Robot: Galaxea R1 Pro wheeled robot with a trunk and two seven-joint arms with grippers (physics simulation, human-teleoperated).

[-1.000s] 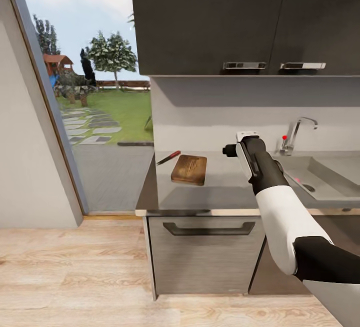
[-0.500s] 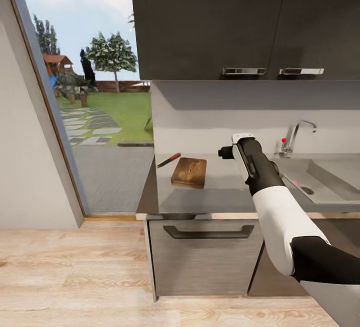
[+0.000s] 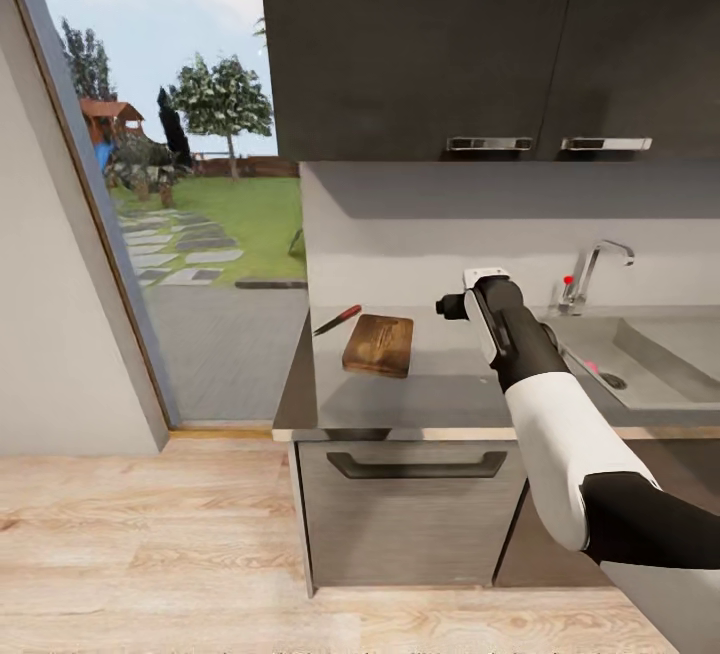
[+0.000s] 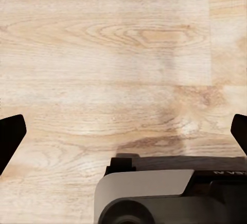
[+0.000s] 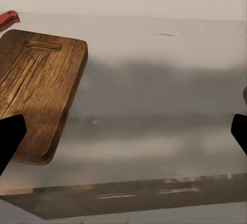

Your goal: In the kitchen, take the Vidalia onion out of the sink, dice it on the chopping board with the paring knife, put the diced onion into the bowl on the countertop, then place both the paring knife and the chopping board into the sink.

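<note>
The brown chopping board (image 3: pixel 378 345) lies on the grey countertop (image 3: pixel 450 384), with the red-handled paring knife (image 3: pixel 337 318) just beyond its far left corner. My right arm reaches over the countertop between board and sink (image 3: pixel 650 359). In the right wrist view, my right gripper (image 5: pixel 123 136) is open and empty, with the board (image 5: pixel 38 100) and the knife's red handle (image 5: pixel 7 18) off to one side. A small pink spot, the Vidalia onion (image 3: pixel 592 366), sits in the basin beside my arm. My left gripper (image 4: pixel 123 131) hangs open over the wooden floor. The bowl is out of view.
The steel tap (image 3: pixel 590 274) with a red-tipped lever stands behind the sink. Dark upper cabinets (image 3: pixel 450 44) hang above the counter, and a drawer front (image 3: pixel 415 504) sits below it. A glass door to the garden (image 3: pixel 190 234) is at the left.
The head view shifted slightly. My right arm moved a little left over the countertop, toward the chopping board. Board and knife stay put.
</note>
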